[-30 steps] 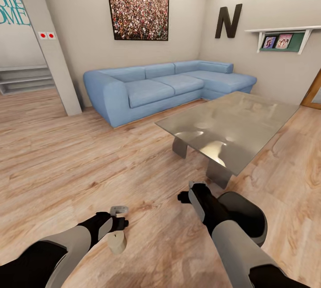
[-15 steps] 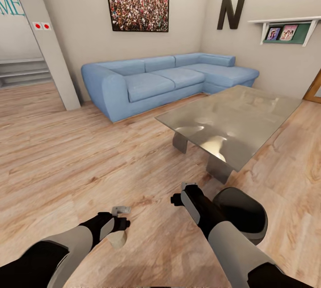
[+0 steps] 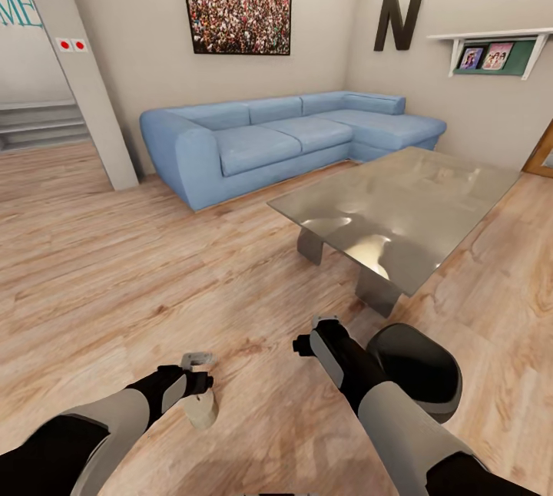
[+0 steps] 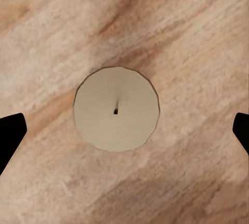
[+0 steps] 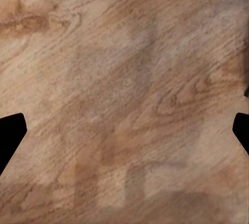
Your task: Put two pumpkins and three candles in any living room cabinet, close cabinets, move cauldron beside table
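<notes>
A lone off-white candle [image 3: 203,410] stands upright on the wood-plank floor [image 3: 115,273] of a living room, directly beneath the robot's left gripper [image 3: 198,370]. In the left wrist view the candle [image 4: 116,109] shows as a pale faceted disc with a small dark wick at its centre, sitting between the two dark fingertips [image 4: 9,135], which stand wide apart at either side and well clear of it: the left gripper is released and holds nothing.

The right gripper [image 3: 319,327] hangs above bare planks nearer the table. Seen through the right wrist view, its fingertips [image 5: 9,133] are likewise spread wide with nothing between them but floor grain and soft shadow. The round dark cauldron sits just beside the right forearm.

A glass-topped coffee table [image 3: 399,208] on grey slab legs stands ahead of the right arm, its near corner not far from the right gripper and its far edge toward the sofa. The candle lies well apart from the table's near-left corner, out on open floor. Behind the table a long light-blue corner sofa [image 3: 284,139] runs along the back wall under a framed crowd photograph [image 3: 235,3]. On the right-hand wall hang a large dark letter N [image 3: 398,18] and a white shelf [image 3: 495,47] carrying two small pictures. A grey pillar [image 3: 73,58] with two red dots marks the opening at the left.
</notes>
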You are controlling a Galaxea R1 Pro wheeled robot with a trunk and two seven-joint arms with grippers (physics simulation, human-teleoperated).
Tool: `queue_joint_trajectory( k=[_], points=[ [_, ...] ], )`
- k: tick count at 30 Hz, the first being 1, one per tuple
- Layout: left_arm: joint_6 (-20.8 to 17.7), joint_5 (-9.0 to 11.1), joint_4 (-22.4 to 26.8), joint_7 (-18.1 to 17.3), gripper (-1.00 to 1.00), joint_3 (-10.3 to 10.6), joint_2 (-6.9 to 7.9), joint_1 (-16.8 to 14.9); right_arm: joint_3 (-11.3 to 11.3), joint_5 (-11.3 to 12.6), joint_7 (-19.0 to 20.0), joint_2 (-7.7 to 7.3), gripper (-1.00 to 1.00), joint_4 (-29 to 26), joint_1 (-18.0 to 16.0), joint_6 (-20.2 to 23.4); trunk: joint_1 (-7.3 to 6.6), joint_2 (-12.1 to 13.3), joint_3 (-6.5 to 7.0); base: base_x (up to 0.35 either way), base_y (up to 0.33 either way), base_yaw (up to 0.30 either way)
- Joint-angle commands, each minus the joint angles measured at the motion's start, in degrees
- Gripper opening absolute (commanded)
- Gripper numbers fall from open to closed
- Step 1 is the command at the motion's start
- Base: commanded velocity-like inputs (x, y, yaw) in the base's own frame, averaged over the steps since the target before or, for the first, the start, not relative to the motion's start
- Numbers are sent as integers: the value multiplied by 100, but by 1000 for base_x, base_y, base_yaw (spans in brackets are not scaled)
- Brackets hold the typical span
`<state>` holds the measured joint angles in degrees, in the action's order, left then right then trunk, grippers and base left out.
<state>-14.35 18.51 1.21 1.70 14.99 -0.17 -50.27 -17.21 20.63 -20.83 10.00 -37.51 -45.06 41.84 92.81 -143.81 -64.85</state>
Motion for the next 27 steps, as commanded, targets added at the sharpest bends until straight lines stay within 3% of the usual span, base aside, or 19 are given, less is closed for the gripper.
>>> queue_joint_trajectory(
  k=[1,6,17,27],
  points=[
    [-32,61,11,17,100,48,3,0,-47,54,-52,0,100,-3,-3,1,0,-2,-5,195,0,0],
    [-28,63,11,15,100,48,18,0,-116,55,-53,0,100,-2,-3,-20,0,-2,-5,186,0,0],
    [-18,47,11,15,100,48,0,0,-124,56,-53,0,100,-1,-3,-46,0,-2,-5,18,0,0],
    [-12,58,12,23,100,40,8,0,-129,56,-53,0,100,60,-3,-90,26,-15,-226,0,0,0]
  ],
)
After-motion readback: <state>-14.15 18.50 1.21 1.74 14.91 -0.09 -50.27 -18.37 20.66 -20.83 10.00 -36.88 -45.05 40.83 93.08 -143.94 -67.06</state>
